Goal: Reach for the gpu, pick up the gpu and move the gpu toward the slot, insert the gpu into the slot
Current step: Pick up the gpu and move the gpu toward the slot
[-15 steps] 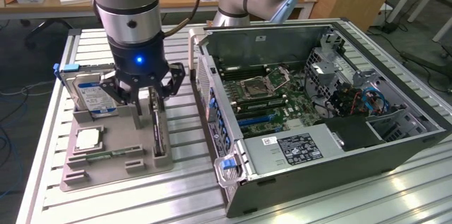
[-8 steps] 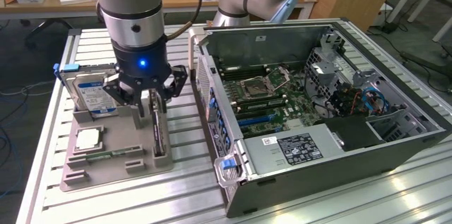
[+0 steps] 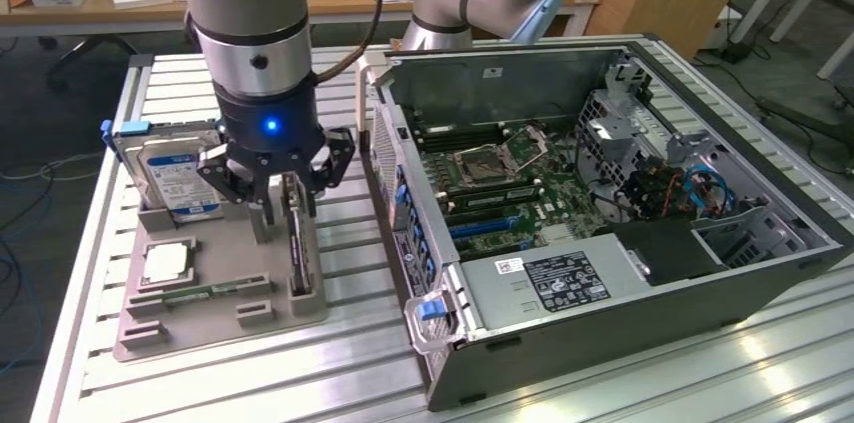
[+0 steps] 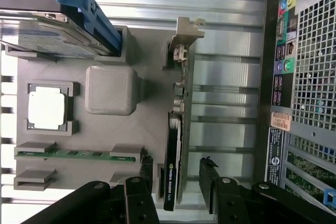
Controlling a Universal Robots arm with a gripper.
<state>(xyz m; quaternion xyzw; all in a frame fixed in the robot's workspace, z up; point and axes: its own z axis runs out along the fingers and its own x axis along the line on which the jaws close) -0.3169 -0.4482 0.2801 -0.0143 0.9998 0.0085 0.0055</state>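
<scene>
The gpu [image 3: 296, 255] stands on edge in a grey holder tray [image 3: 214, 318] at the exterior view's left, its silver bracket toward the far end. My gripper [image 3: 286, 205] is lowered over it, open. In the wrist view the gpu [image 4: 173, 145] runs between the two black fingers [image 4: 149, 174], with a gap on each side and no contact showing, and my gripper [image 4: 178, 169] straddles the cooler end. The slot [image 3: 483, 228] is a long blue strip on the green motherboard inside the open computer case [image 3: 627, 273].
In the same tray stand a silver-blue hard drive [image 3: 174, 171] [image 4: 52, 30], a CPU chip [image 3: 167, 261] [image 4: 47, 107] and a narrow memory stick [image 3: 200, 293] [image 4: 79, 154]. The case's rear panel [image 4: 302, 77] lies close beside the tray. The table is slatted metal.
</scene>
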